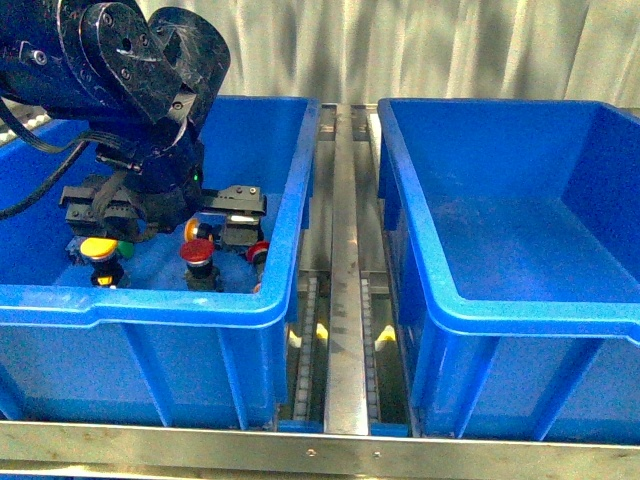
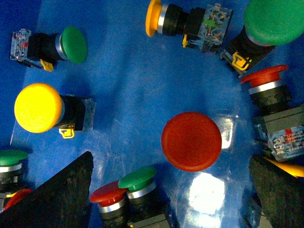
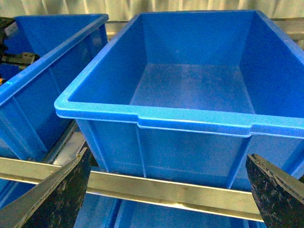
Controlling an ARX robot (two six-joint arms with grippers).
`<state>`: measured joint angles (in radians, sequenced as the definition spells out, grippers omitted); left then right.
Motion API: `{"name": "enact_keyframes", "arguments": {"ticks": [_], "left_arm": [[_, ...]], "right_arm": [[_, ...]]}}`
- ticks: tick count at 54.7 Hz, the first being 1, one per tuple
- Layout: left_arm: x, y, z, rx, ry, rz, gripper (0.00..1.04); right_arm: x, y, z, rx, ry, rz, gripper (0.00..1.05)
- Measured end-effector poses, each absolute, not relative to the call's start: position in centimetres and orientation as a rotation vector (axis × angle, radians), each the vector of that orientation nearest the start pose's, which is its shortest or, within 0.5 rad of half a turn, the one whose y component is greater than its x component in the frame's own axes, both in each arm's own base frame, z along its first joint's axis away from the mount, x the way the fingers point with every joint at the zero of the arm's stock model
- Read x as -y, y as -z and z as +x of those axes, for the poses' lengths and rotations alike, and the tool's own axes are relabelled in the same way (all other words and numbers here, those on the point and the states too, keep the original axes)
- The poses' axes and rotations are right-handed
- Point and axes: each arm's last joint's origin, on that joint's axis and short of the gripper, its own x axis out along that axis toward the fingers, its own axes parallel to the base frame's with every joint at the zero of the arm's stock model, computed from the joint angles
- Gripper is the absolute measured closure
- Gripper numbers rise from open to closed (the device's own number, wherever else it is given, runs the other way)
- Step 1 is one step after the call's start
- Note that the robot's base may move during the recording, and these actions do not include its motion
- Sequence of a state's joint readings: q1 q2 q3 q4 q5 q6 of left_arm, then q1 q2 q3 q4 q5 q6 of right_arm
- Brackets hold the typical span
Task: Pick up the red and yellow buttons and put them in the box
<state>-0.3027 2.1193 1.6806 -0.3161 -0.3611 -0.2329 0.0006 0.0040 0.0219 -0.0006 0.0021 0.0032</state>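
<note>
In the left wrist view several buttons lie on the floor of the left blue bin [image 2: 128,85]. A red button [image 2: 191,141] stands cap-up between and just ahead of my open left gripper [image 2: 171,202], apart from its fingers [image 2: 61,199]. A yellow button [image 2: 37,107] lies off to one side, and another yellow one [image 2: 153,18] lies on its side farther off. More red buttons sit at one edge [image 2: 264,76] and near one finger [image 2: 109,192]. In the front view the left gripper [image 1: 165,225] hangs low inside the left bin [image 1: 150,305] over a yellow button [image 1: 98,248] and a red button [image 1: 198,251]. My right gripper [image 3: 166,197] is open and empty, in front of the empty blue box [image 3: 156,116].
Green-capped buttons [image 2: 74,44] [image 2: 274,21] [image 2: 137,177] lie mixed among the red and yellow ones. The right box [image 1: 540,310] stands across a metal roller rail [image 1: 345,300] from the left bin. A metal frame bar [image 3: 166,187] runs below the box front.
</note>
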Motion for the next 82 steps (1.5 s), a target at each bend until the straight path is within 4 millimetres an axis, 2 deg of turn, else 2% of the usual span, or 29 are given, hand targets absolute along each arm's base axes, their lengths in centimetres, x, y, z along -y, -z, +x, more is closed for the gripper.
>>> {"name": "enact_keyframes", "arguments": {"ticks": [18, 29, 47, 60, 63, 72, 76, 82], "left_arm": [[13.5, -20.2, 46.6, -0.731, -0.138, -0.006, 0.08], [13.6, -20.4, 47.1, -0.722, -0.142, -0.008, 0.08], [13.8, -19.2, 47.8, -0.743, -0.148, -0.010, 0.08], [13.9, -19.1, 48.4, -0.739, -0.151, -0.010, 0.08], [13.9, -19.0, 48.5, -0.739, -0.154, -0.010, 0.14], [14.0, -18.5, 48.9, -0.743, -0.165, -0.002, 0.39], [14.0, -18.1, 49.1, -0.746, -0.168, 0.005, 0.54], [14.1, -18.0, 49.3, -0.743, -0.171, 0.010, 0.67]], "right_arm": [[0.0, -17.1, 9.7, 0.017, 0.002, 0.003, 0.07], [0.0, -17.1, 9.7, 0.017, 0.002, 0.003, 0.07], [0.0, -17.1, 9.7, 0.017, 0.002, 0.003, 0.07], [0.0, -17.1, 9.7, 0.017, 0.001, 0.003, 0.07], [0.0, -17.1, 9.7, 0.017, 0.001, 0.003, 0.07], [0.0, -17.1, 9.7, 0.017, 0.001, 0.003, 0.07], [0.0, -17.1, 9.7, 0.017, 0.002, 0.003, 0.07], [0.0, -17.1, 9.7, 0.017, 0.002, 0.003, 0.07]]}}
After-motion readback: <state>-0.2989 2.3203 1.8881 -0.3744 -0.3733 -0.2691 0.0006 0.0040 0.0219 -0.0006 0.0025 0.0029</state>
